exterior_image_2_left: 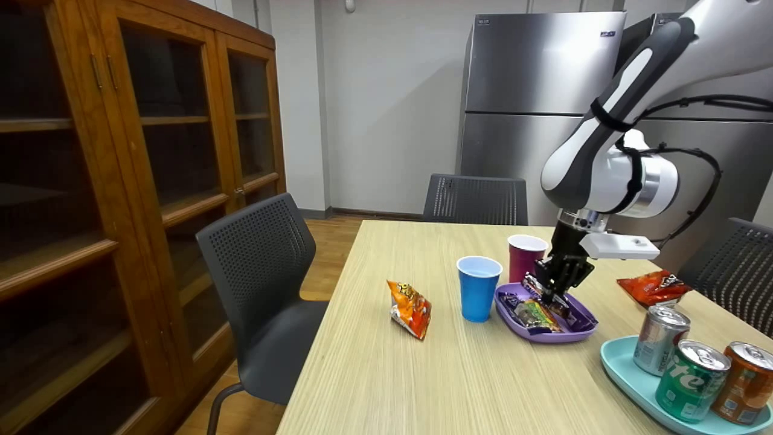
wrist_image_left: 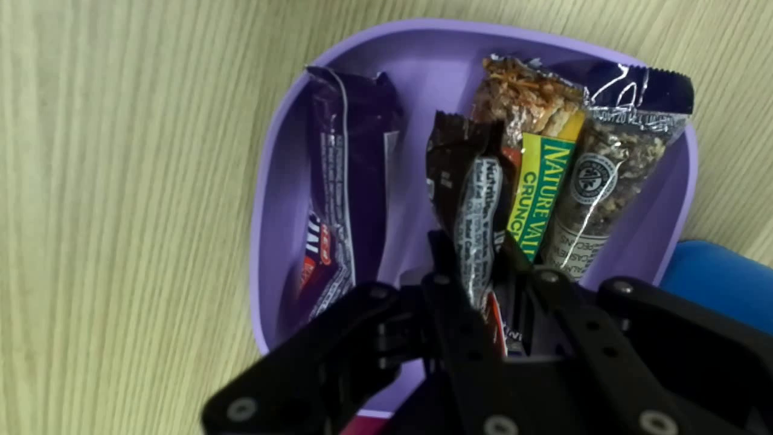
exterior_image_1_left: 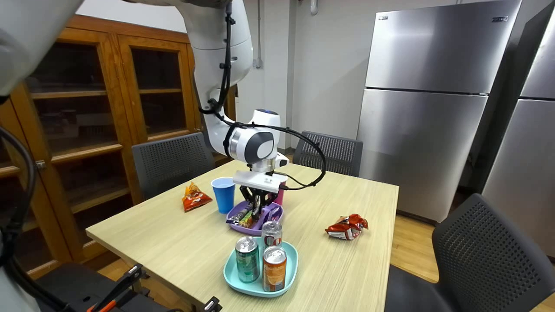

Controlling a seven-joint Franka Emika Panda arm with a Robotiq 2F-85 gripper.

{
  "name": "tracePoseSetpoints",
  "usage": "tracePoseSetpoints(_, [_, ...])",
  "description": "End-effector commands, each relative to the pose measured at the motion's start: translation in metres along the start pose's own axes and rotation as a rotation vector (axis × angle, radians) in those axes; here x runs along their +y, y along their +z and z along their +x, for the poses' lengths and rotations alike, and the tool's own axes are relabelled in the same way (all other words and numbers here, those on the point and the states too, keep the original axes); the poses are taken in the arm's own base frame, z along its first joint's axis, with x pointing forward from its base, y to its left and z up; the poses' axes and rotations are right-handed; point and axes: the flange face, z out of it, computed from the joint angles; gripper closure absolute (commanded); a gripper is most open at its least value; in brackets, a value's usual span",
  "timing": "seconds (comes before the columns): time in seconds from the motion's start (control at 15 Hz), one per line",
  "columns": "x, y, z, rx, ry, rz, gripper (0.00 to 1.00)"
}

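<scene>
- A slim bar in a glossy dark brown wrapper (wrist_image_left: 474, 208) is held by the black two-finger gripper (wrist_image_left: 477, 241); the jaws are clamped on its sides, presumably because its narrow width suits a pinch.
- The dark brown bar is held over the middle of a light purple, round-cornered plastic tray (wrist_image_left: 447, 48); whether its lower end is lifted off the tray's floor cannot be told, as that part is hidden by the fingers.
- A dark purple wrapped bar (wrist_image_left: 359, 169) is laid along the tray edge farther from a tall blue plastic cup (exterior_image_2_left: 477, 296), apparently kept in by the wall.
- Toward the opposite edge, a granola bar with a yellow-and-green label (wrist_image_left: 540, 175) and a clear-wrapped nut bar (wrist_image_left: 598, 181) are set side by side; the nut bar's dark end is rested over the rim's corner, likely for want of room.
- The blue cup is stood upright just beside that edge, and a maroon plastic cup with a white inside (exterior_image_2_left: 523, 263) near an adjoining one.
- On the pale wood-grain table (exterior_image_2_left: 386, 374), a green can (exterior_image_1_left: 247, 262), a silver can (exterior_image_1_left: 272, 234) and an orange can (exterior_image_1_left: 274, 271) are grouped upright in a turquoise plastic tray (exterior_image_1_left: 291, 262), probably steadied by its rim.
- An orange-red snack bag (exterior_image_1_left: 194, 198) is set toward one table edge, a crumpled red foil bag (exterior_image_1_left: 347, 227) toward the opposite edge.
</scene>
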Motion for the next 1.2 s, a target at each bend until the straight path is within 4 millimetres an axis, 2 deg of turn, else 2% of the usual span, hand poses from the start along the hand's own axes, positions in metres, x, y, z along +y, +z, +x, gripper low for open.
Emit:
tracePoseSetpoints(0.0, [0.009,0.002,0.01,-0.013,0.049,0.015,0.95])
tracePoseSetpoints(0.13, [0.009,0.003,0.01,-0.02,0.054,0.017,0.95])
tracePoseSetpoints(0.2, [0.009,0.003,0.009,-0.025,0.057,0.017,0.54])
tracePoseSetpoints(0.27, [0.008,0.001,0.009,-0.026,0.059,0.017,0.53])
tracePoseSetpoints(0.73, [-0.006,-0.022,0.008,0.018,0.016,0.008,0.02])
tracePoseSetpoints(1.13, [-0.024,-0.045,-0.006,0.033,-0.012,-0.013,0.0])
